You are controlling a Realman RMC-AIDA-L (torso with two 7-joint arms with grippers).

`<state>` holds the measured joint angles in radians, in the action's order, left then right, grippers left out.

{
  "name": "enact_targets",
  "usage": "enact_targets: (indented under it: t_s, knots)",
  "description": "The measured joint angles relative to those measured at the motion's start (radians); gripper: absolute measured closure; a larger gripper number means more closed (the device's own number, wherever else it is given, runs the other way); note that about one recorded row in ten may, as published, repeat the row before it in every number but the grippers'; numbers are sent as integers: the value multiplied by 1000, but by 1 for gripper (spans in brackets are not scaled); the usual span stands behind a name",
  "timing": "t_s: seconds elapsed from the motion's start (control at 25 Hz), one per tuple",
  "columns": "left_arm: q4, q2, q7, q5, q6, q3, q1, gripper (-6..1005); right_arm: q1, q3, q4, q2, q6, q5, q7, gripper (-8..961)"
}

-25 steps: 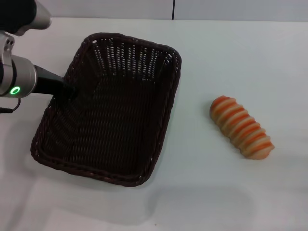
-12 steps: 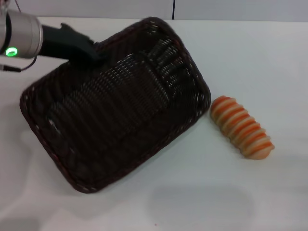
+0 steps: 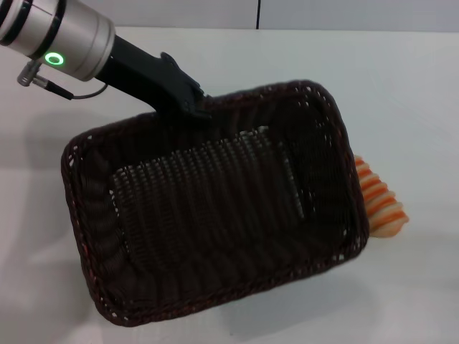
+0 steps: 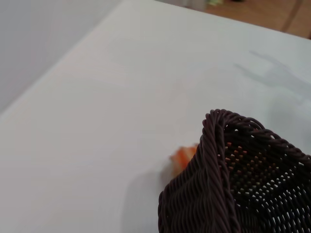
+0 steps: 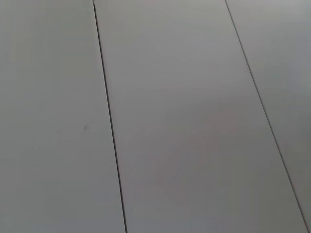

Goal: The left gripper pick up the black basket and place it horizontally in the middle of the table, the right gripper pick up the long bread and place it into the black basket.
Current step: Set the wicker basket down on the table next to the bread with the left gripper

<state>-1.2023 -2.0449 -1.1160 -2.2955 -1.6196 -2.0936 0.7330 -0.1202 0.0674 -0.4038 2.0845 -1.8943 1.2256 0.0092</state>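
Observation:
My left gripper [image 3: 192, 106] is shut on the far rim of the black basket [image 3: 215, 208] and holds it lifted and tilted above the white table [image 3: 401, 100], its long side lying roughly across the view. The basket's right end covers most of the long bread [image 3: 380, 203], whose orange-striped end shows just beyond the rim. In the left wrist view a basket corner [image 4: 228, 184] fills the lower right, with a bit of the bread [image 4: 183, 156] beside it. The right gripper is out of view.
The right wrist view shows only grey panels with dark seams [image 5: 109, 116]. A grey wall [image 3: 215, 13] runs behind the table's far edge.
The left arm has lifted the basket, swung it to the right and turned it from lengthwise to crosswise. It now overlaps the bread, which has stayed in place.

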Motion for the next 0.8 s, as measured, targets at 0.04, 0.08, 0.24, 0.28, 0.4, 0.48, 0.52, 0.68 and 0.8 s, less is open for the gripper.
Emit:
enact_targets:
  t_s: [0.04,0.08,0.24,0.28,0.4,0.48,0.52,0.68,0.8]
  knots:
    - [0,0,0,0,0,0,0,769,0,0,0,0,0,0,0,155]
    - [53,7,-37,-5,-33,6,49,764,0,-1,-1,0,0,0,0,155]
    - [126,7,-75,-11,-27,7,92,742,0,-1,-2,0,0,1,0,156]
    - [163,5,-85,-23,-14,9,110,736,0,-1,-2,0,0,1,0,157]
    - [198,0,-113,-42,-3,17,135,720,1,-1,-2,0,0,1,0,158]
    - [205,-8,-127,-63,13,23,149,709,1,-1,-1,0,0,5,0,158]
    - [205,-9,-128,-65,16,23,151,703,0,-1,-1,0,0,7,0,159]
    - [220,-12,-140,-78,28,33,170,681,0,-1,-1,0,1,9,0,160]
    - [224,-12,-148,-79,30,36,173,637,1,-1,-1,0,1,9,0,161]
